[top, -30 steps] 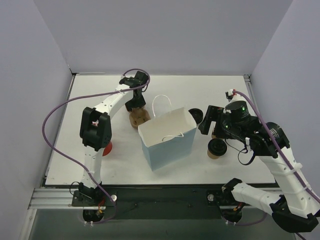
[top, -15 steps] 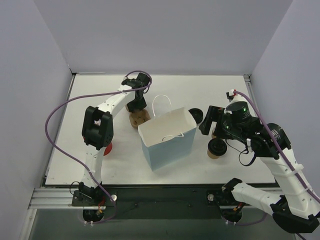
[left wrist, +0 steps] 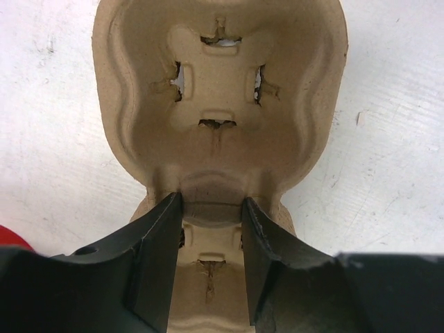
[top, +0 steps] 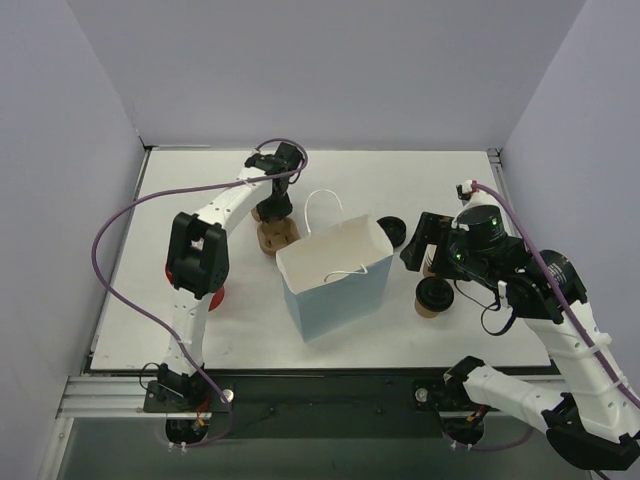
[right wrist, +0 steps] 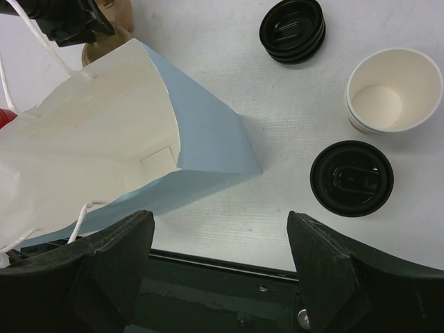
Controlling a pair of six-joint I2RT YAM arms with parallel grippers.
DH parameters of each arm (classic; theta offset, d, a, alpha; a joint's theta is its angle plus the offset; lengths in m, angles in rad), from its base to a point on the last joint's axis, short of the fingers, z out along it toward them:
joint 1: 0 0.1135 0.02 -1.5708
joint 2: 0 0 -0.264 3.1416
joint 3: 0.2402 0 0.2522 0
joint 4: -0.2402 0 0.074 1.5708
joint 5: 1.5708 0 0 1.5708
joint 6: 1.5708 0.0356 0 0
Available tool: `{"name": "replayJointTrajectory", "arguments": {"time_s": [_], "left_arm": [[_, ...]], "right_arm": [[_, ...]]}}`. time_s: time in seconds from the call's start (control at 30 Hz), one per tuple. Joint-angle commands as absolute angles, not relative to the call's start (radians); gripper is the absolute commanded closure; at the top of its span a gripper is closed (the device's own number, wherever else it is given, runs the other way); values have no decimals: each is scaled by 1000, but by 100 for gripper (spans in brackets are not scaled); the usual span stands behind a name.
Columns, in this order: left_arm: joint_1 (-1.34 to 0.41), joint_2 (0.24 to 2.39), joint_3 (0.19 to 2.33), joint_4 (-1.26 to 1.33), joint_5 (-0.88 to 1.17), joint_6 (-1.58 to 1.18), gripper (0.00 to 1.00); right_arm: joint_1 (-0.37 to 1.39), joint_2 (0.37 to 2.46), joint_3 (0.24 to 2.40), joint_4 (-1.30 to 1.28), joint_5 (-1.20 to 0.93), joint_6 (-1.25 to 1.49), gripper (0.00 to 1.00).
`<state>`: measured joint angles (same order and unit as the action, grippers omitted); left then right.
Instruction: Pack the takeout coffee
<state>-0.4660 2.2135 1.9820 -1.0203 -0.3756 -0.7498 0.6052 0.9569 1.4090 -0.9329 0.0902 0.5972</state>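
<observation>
Now the left pincer (left wrist: 210,208) pinches the pulp cup tray (left wrist: 218,104) by its thin middle; if lifted, it could tear or slip. The right pincer (right wrist: 218,225) hangs wide open.

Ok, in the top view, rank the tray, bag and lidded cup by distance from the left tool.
1. tray, directly under the left tool, at the table's far middle.
2. bag, just to the right, mid-table.
3. lidded cup, far right side.
</observation>
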Motion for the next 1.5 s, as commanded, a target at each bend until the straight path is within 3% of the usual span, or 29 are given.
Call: {"name": "replayJointTrajectory", "arguments": {"time_s": [0.0,0.2,0.3,0.53,0.7,0.97,1.1,1.47], "left_arm": [[-469,2207,2109,-1083,-410,-663,66],[-471,2183,2178,-1120,-436,-566,64],[-465,2175,2119,-1083,-404,-554,54],[-446,2227,2120,-1074,-356,-519,54],[-436,2233,2137,-1063,-344,-482,46],[-426,2229,2120,-1063,-337,-459,50],[-426,2227,2105,-1046,-318,-434,40],[-426,2252,2083,-1043,-293,-413,43]], "right_arm": [[614,948,1427,-960,114,580,21],[617,957,1436,-963,118,574,21],[615,963,1439,-965,120,571,21],[615,988,1465,-968,118,569,21],[618,999,1476,-973,121,574,21],[620,1011,1503,-988,124,575,21],[621,1020,1512,-988,120,577,21],[626,1029,1517,-989,118,574,21]]}}
